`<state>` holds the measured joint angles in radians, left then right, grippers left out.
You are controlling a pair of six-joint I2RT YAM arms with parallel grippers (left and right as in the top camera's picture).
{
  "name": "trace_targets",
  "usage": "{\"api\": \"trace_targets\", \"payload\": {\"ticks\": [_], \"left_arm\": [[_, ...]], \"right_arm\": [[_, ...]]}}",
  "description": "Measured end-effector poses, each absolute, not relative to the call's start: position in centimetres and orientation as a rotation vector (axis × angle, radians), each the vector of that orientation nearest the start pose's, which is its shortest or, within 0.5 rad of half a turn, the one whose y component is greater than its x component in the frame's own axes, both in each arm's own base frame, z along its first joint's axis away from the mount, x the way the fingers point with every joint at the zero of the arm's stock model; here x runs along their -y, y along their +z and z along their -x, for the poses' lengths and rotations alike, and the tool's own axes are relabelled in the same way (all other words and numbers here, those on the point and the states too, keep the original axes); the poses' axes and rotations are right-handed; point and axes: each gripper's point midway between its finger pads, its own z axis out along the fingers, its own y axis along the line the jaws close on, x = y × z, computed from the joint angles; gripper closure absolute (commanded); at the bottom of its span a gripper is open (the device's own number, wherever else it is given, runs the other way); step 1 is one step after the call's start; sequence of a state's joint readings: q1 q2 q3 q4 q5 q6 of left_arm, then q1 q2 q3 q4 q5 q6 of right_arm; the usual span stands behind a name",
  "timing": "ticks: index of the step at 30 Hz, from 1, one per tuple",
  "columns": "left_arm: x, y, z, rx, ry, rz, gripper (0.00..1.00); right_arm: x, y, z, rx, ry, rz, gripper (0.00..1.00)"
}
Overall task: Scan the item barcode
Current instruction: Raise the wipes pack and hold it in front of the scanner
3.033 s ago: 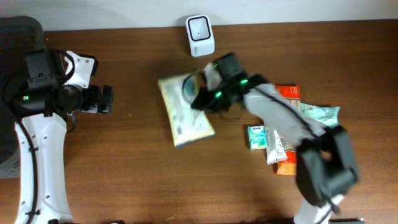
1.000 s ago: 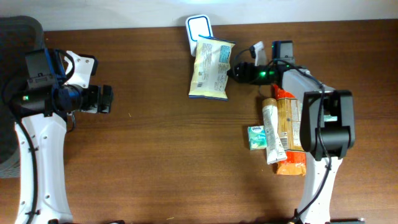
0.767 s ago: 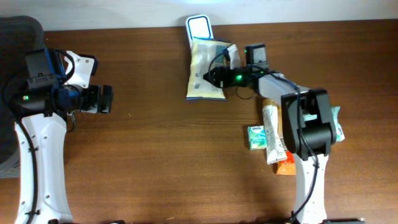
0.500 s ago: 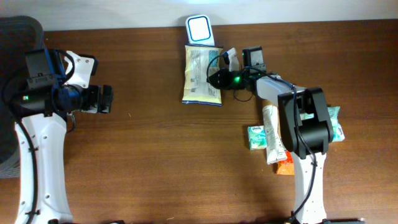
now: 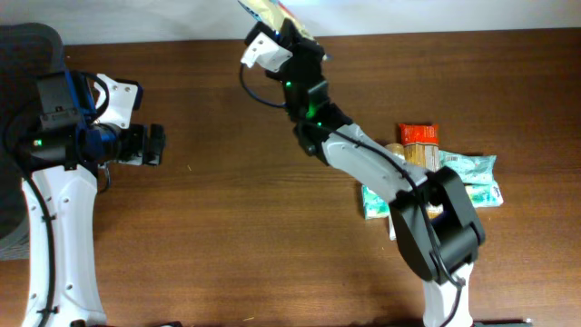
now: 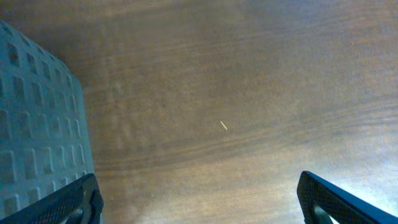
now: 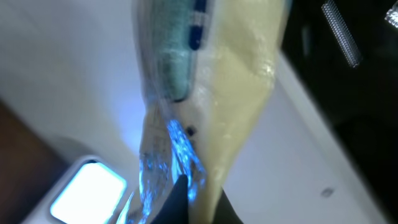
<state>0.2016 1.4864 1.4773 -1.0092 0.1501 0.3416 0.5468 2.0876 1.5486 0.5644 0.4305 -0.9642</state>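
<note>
At 12 o'clock the right gripper [image 5: 283, 32] was closed on the yellowish packet [image 7: 242, 81] near the lit scanner [image 7: 87, 186] — the left gripper [image 5: 156, 145], at 9 o'clock, stood open.

- packet [image 5: 261, 8]: far edge of table [image 5: 227, 236], centre, pinched in right gripper [image 5: 275, 25]
- scanner [image 7: 87, 186]: seen only in right wrist view, below and left of packet; touching or apart, cannot tell
- right arm: slants from near right up to far centre
- goods pile: right side of table, right of that arm
- carton [image 5: 419, 135]: far end of pile
- soft pack [image 5: 474, 169]: right edge of pile
- small box [image 5: 371, 202]: left, near side of pile, just beside arm
- left gripper [image 5: 155, 145]: left side, jaws apart, over bare table, well apart from pile and packet
</note>
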Motion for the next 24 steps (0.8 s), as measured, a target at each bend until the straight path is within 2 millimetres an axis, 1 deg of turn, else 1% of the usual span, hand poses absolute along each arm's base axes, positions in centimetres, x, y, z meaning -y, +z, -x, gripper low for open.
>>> {"api": "trace_targets", "payload": {"ticks": [1, 2, 3, 4, 5, 6, 9, 13, 17, 18, 20, 21, 23, 24], "left_arm": [[-4.9, 22.6, -36.9, -2.562, 0.008, -0.235, 0.01], [-4.9, 22.6, -36.8, -2.565, 0.007, -0.235, 0.00], [-4.9, 22.6, -36.8, -2.563, 0.008, -0.235, 0.01], [-4.9, 22.6, -36.9, -2.562, 0.008, -0.235, 0.01], [-4.9, 22.6, -36.8, -2.563, 0.008, -0.235, 0.01], [-4.9, 22.6, -36.8, -2.563, 0.008, -0.234, 0.01], [-4.9, 22.6, -36.8, -2.563, 0.008, -0.235, 0.01], [-4.9, 22.6, -36.8, -2.563, 0.008, -0.234, 0.01], [-4.9, 22.6, -36.8, -2.563, 0.008, -0.235, 0.01], [-4.9, 22.6, -36.8, -2.563, 0.008, -0.235, 0.01], [-4.9, 22.6, -36.8, -2.563, 0.008, -0.235, 0.01], [-4.9, 22.6, -36.8, -2.563, 0.008, -0.235, 0.01], [-4.9, 22.6, -36.9, -2.562, 0.008, -0.235, 0.01], [-4.9, 22.6, -36.8, -2.564, 0.008, -0.234, 0.01]], "right_arm": [[-25.6, 26.0, -58.1, -1.311, -0.742, 0.895, 0.96], [-24.7, 23.9, -59.5, -1.267, -0.800, 0.934, 0.96], [-24.3, 23.5, -60.1, -1.208, -0.827, 0.903, 0.96], [-24.3, 21.3, -60.9, -1.154, -0.847, 0.928, 0.96], [-24.6, 19.9, -61.1, -1.151, -0.847, 0.967, 0.96], [-25.2, 19.4, -61.0, -1.134, -0.835, 0.996, 0.96], [-26.5, 19.9, -60.5, -1.082, -0.814, 1.018, 0.96], [-27.1, 19.9, -60.3, -1.068, -0.804, 1.031, 0.96], [-30.0, 19.9, -58.9, -1.040, -0.765, 1.052, 0.96], [-30.4, 19.9, -58.7, -1.036, -0.759, 1.056, 0.96], [-31.1, 19.3, -58.4, -1.064, -0.731, 1.080, 0.96], [-31.1, 19.0, -58.3, -1.128, -0.684, 1.079, 0.96], [-30.3, 22.4, -57.6, -1.243, -0.582, 0.998, 0.96], [-29.6, 25.2, -56.4, -1.329, -0.494, 0.958, 0.96]]}}
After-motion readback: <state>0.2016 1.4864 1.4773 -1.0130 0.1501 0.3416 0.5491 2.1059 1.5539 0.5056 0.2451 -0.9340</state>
